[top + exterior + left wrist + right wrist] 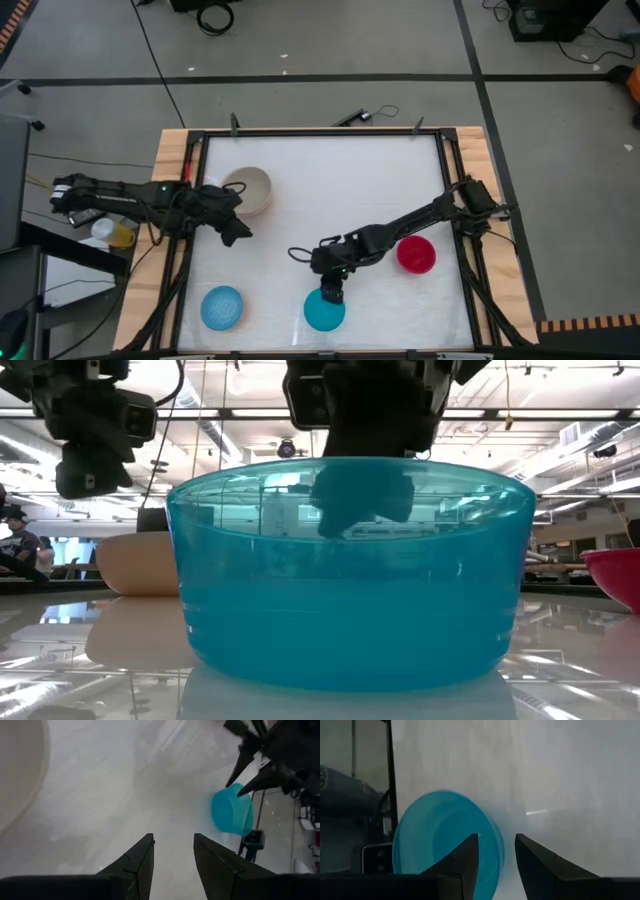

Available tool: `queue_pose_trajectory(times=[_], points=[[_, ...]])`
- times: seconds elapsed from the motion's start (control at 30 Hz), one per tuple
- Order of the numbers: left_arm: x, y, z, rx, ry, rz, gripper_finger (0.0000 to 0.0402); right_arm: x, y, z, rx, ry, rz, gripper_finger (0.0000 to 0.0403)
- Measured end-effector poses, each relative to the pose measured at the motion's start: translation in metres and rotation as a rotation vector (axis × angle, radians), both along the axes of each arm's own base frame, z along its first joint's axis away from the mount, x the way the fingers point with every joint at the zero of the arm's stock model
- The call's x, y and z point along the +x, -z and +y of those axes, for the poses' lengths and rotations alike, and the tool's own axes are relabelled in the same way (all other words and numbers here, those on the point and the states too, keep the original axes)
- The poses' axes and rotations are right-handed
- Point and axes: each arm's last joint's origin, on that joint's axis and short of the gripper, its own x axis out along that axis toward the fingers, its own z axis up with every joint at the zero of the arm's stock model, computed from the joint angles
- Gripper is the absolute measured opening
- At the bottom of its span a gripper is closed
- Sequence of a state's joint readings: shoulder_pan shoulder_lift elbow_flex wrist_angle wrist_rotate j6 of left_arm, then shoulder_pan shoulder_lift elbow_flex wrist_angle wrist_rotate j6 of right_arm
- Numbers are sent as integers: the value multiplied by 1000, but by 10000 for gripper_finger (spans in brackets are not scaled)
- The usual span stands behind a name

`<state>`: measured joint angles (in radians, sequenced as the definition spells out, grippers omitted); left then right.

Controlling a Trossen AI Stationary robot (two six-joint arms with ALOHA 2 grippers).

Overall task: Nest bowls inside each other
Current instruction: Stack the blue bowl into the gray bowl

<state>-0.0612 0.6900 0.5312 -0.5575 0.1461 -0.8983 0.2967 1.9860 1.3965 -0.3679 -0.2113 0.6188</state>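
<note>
A teal bowl (324,311) stands upright near the table's front edge, and it fills the low view (350,590). My right gripper (332,293) hangs open over its far rim. In the right wrist view (496,836) one finger is over the bowl's inside and the other is outside its wall (495,852); no touch shows. My left gripper (238,235) is open above bare table, just in front of a beige bowl (250,190). A red bowl (416,254) sits to the right and a light blue bowl (222,307) at the front left.
A black frame (443,190) runs around the white table top, with wooden edging outside it. Bare table lies between the beige bowl and the teal one. In the low view the room behind shows desks and a person at the far left.
</note>
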Motion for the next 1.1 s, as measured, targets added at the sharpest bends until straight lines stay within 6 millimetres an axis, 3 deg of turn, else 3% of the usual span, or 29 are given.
queue_pose_trajectory(times=[0.2, 0.37, 0.43, 0.53, 0.67, 0.8, 1.0, 1.1], points=[[-6, 3, 2, 62, 13, 41, 141, -5, 23, 13, -44, -52, 80, 136], [-8, 5, 3, 107, 5, 58, 141, -8, 26, 20, -75, -81, 81, 125], [-8, 5, 3, 119, 4, 67, 141, -7, 24, 17, -101, -57, 70, 99], [-8, 5, 3, 125, 8, 61, 141, -1, 16, 4, -102, -30, 46, 30], [-11, -4, 7, 110, -40, 60, 141, 12, 7, -23, -120, 25, 12, 13], [-20, -32, 15, 163, -120, 46, 141, 33, -16, -61, -141, 133, -85, 7], [-40, -82, 24, 331, -253, 48, 141, 59, -48, -137, -215, 406, -309, 5], [-46, -96, 27, 397, -309, 35, 141, 69, -59, -178, -193, 547, -455, 4]])
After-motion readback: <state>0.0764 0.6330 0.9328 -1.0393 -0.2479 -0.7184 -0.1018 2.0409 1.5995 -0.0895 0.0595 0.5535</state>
